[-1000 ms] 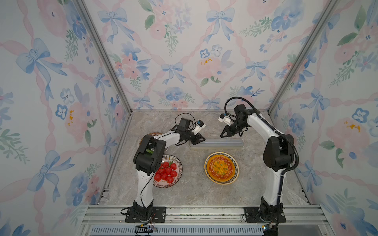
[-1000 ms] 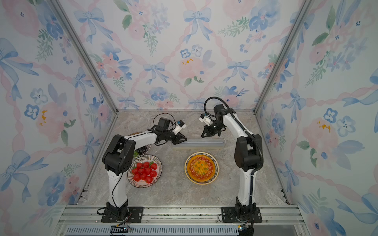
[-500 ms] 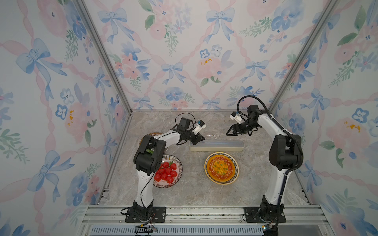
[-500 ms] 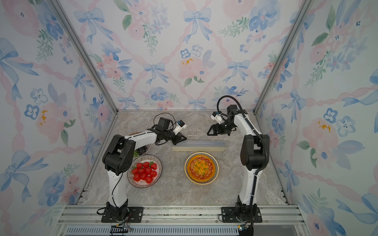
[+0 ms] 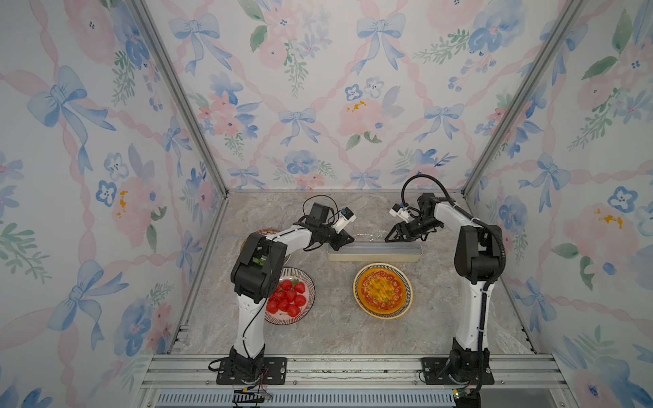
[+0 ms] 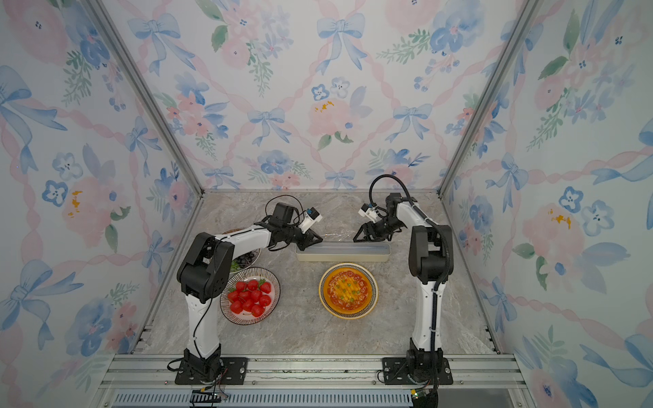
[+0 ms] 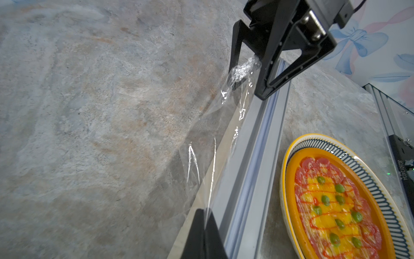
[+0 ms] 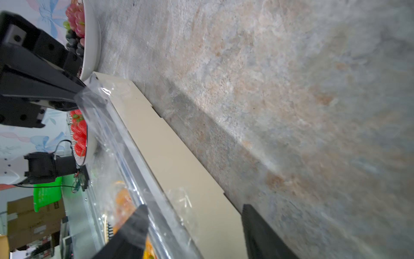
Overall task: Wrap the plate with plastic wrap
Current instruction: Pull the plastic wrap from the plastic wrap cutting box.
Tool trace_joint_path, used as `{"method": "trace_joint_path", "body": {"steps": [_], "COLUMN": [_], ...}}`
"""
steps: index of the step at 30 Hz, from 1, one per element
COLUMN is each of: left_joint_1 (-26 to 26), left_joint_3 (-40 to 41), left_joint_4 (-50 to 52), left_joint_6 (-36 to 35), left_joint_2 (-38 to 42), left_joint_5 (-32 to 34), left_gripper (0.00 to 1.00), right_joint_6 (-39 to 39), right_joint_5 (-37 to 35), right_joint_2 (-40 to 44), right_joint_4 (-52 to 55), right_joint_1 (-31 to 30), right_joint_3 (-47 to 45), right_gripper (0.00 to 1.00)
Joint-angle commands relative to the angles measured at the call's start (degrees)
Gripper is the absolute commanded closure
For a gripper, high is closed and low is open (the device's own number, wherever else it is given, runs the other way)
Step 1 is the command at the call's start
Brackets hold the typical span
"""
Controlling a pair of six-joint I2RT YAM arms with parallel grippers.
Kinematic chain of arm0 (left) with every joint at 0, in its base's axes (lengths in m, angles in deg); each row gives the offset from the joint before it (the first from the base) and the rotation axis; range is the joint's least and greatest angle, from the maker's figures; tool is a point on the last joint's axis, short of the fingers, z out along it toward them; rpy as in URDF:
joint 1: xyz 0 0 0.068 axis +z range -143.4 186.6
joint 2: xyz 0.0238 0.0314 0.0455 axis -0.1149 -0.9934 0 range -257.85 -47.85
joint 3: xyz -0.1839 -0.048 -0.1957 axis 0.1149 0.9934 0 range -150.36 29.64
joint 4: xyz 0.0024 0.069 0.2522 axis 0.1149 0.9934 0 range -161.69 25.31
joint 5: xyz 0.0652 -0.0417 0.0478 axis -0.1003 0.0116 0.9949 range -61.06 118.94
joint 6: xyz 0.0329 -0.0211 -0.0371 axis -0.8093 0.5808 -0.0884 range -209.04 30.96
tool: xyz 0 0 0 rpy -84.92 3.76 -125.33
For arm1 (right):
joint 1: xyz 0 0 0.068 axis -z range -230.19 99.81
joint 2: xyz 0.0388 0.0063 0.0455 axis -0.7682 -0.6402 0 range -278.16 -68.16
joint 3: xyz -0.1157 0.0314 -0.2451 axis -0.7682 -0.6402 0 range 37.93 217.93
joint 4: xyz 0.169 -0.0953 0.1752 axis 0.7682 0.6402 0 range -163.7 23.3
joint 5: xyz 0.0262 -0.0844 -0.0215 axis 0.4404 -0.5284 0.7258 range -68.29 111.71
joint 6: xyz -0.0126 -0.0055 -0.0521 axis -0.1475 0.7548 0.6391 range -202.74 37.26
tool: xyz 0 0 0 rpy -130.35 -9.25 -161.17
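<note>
Left gripper (image 7: 203,215), jaws together, clamps one corner of the plastic wrap (image 7: 212,139) above the end of the long cream box (image 5: 374,253). The film stretches along the box's far side to the right gripper (image 5: 388,238), whose jaws stand apart w/ a crumpled corner of wrap btwn them, seen in left wrist view. Plate (image 5: 356,291) of food sits on the table (image 5: 318,328), just in front of the box.

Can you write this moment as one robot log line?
left gripper: shut on plastic wrap | right gripper: open around bunched wrap | cream box: lying beyond yellow plate
</note>
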Motion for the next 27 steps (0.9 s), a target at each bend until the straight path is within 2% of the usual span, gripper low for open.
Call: {"method": "trace_joint_path", "body": {"steps": [1, 5, 7, 18, 27], "left_joint_1": [-0.2, 0.2, 0.6, 1.0, 1.1], "left_joint_3": [-1.1, -1.5, -1.8, -1.9, -3.5], "left_joint_4": [0.9, 0.9, 1.0, 1.1, 1.3], "left_joint_6": [-1.4, -1.3, -1.3, -0.2, 1.7], "left_joint_2": [1.4, 2.2, 2.6, 6.7, 11.5], "left_joint_5": [0.2, 0.3, 0.0, -2.4, -2.3], "left_gripper": [1.0, 1.0, 1.0, 1.0, 1.0], "right_joint_6": [1.1, 2.3, 2.9, 3.2, 1.3], "right_joint_5": [3.8, 6.1, 6.3, 2.7, -4.4], "right_joint_2": [-0.4, 1.2, 2.1, 10.9, 18.0], "right_joint_4": [2.6, 4.1, 4.8, 4.4, 2.8], "right_joint_1": [-0.1, 1.0, 1.5, 0.4, -0.9], "right_joint_3": [1.0, 0.4, 0.1, -1.8, 0.3], "right_gripper": [0.53, 0.87, 1.0, 1.0, 1.0]}}
